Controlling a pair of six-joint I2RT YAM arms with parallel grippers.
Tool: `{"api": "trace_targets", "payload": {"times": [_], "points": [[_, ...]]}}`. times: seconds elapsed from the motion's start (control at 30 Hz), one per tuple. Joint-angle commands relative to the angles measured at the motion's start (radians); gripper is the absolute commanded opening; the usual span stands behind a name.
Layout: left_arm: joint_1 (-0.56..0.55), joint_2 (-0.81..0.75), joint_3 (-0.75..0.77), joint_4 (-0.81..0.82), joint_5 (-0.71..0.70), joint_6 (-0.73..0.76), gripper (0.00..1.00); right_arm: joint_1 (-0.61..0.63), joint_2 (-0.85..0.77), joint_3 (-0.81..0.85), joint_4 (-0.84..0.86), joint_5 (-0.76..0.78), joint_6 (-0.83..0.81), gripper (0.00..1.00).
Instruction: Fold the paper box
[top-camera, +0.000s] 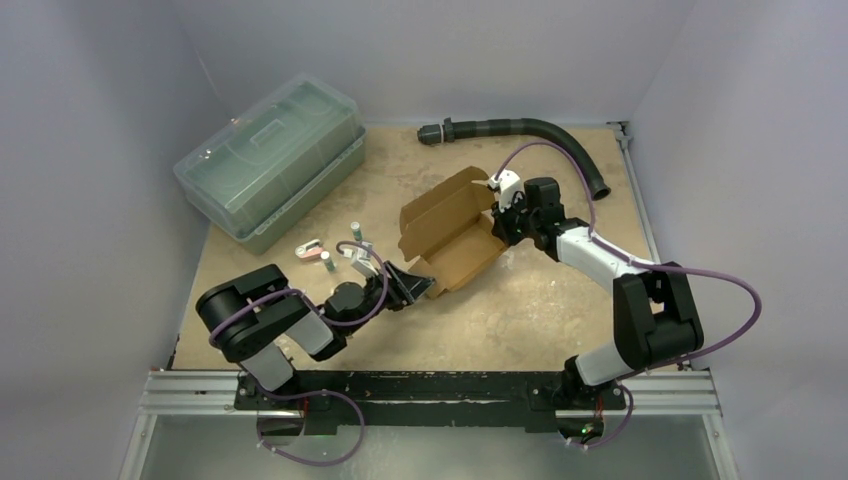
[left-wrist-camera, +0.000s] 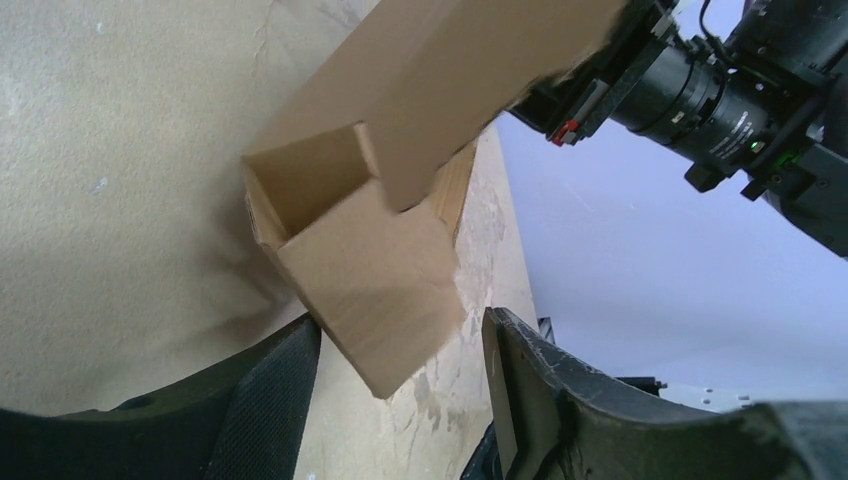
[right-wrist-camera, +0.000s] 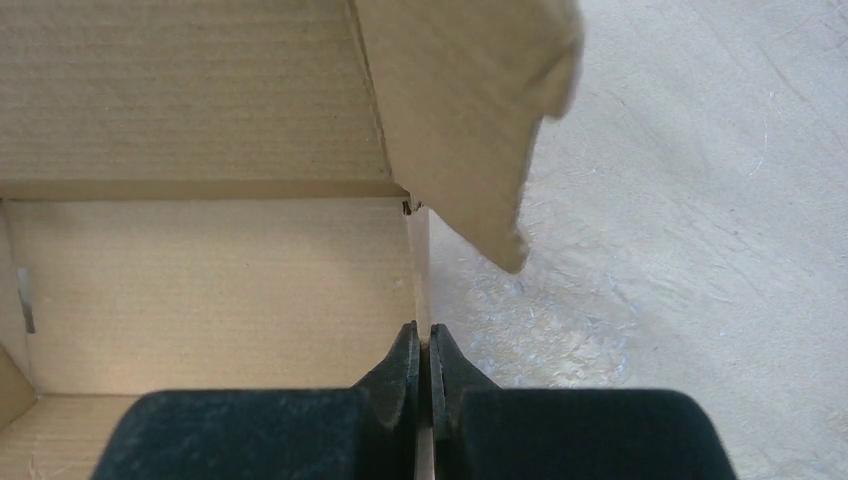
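Flap of the paper box (top-camera: 450, 240) sits inside the spread left tool (left-wrist-camera: 400, 330), lower left of centre; right tool (right-wrist-camera: 421, 345) pinches its upper-right wall.

Left arm (top-camera: 262, 322): glossy black rounded joint housings, one pale grey-white link near the base. Right arm (top-camera: 598, 258): same black housings, white tapered forearm link, small white block (top-camera: 507, 183) at the wrist. Purple cable (top-camera: 700, 269) runs along each arm in loose loops, with another purple loop under the left base. Both bases mounted on a black plate (top-camera: 430, 388) fixed to a silver aluminium rail (top-camera: 190, 398); green light (top-camera: 583, 432) at the right base. Left fingers (left-wrist-camera: 268, 400): matte black, broad, inner face finely ribbed. Right fingers (right-wrist-camera: 400, 370): black, grainy surface, tapering to narrow tips. Right arm's wrist joint: black cylinder, white lettering, green dot, red tab beside it
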Motion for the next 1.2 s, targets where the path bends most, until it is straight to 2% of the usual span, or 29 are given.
{"api": "trace_targets", "payload": {"times": [0.0,0.17,0.23,0.53,0.83,1.17], "points": [[-0.007,-0.051,0.049,-0.040,-0.046,-0.010,0.58,0.002,-0.005,0.002,0.027,-0.025,0.019,0.00],[-0.016,-0.101,0.111,-0.279,-0.103,-0.029,0.56,0.001,-0.029,-0.003,0.030,-0.050,0.031,0.00],[-0.022,-0.115,0.120,-0.313,-0.128,-0.028,0.51,0.001,-0.036,-0.004,0.033,-0.056,0.034,0.00],[-0.049,-0.146,0.248,-0.654,-0.246,-0.052,0.39,0.009,-0.075,-0.013,0.043,-0.036,0.042,0.00],[-0.066,-0.137,0.323,-0.822,-0.310,-0.107,0.38,0.037,-0.111,-0.029,0.063,0.015,0.058,0.00],[-0.076,-0.089,0.417,-0.988,-0.381,-0.129,0.23,0.077,-0.120,-0.037,0.093,0.029,0.060,0.00]]}}
